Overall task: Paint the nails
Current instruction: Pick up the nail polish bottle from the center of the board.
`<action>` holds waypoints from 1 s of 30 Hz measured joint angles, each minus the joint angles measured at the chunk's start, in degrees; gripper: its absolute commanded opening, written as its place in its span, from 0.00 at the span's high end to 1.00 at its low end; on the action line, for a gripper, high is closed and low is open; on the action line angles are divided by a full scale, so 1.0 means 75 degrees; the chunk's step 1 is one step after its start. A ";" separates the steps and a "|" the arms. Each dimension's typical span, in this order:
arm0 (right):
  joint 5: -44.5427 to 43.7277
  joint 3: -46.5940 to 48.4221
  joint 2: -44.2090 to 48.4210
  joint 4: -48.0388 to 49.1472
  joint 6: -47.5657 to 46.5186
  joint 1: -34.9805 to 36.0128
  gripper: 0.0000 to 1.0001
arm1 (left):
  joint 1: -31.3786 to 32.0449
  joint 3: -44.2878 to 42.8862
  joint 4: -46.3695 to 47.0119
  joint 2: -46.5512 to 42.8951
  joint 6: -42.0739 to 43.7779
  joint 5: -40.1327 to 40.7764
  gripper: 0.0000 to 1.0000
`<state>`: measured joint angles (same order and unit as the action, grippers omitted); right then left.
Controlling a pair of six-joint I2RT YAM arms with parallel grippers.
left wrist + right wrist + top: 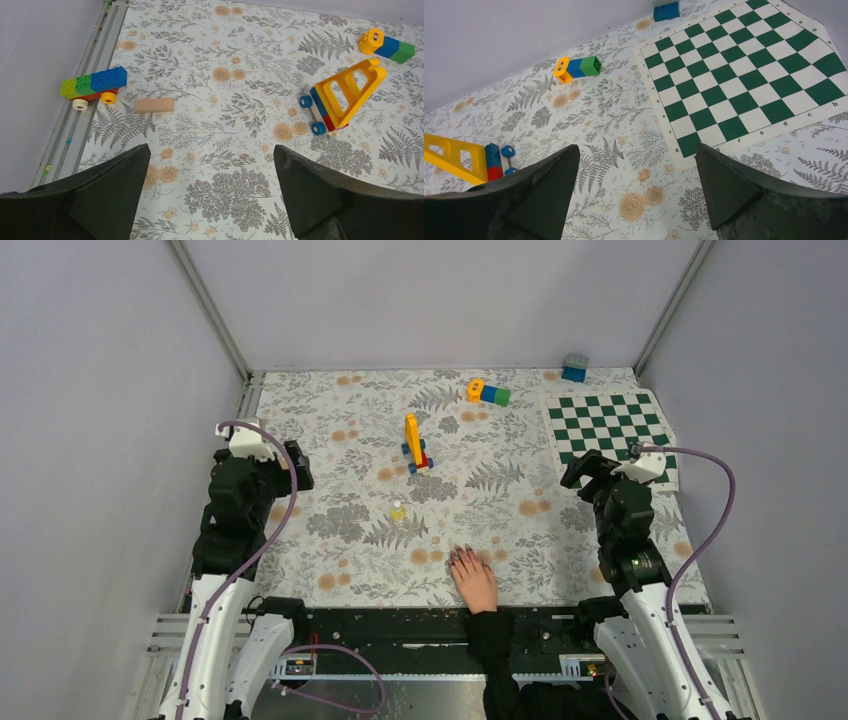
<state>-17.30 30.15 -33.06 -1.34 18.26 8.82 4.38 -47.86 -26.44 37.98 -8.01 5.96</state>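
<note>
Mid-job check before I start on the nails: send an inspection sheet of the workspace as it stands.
Surface: floral cloth, flat; chessboard mat far right.
Job's things: hand palm down at near edge, nails dark.
Clutter: yellow wheeled toy, orange-blue-green brick stack, blue brick, brick car, wooden block, small yellow item.
Pincers: left pincer open, empty; right pincer open, empty.
Cables: purple cables looped beside both arms, off the hand.
Surroundings: grey walls; nothing else seen.
</note>
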 measured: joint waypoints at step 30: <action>0.0466 -0.0023 -0.0391 0.0370 0.0015 0.0000 0.05 | 0.2565 -0.0079 -0.0055 0.2938 -0.0073 -0.1687 0.03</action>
<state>-13.80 29.98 -35.99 1.43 18.37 8.82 23.62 -48.45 -26.85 60.01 -8.56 -6.70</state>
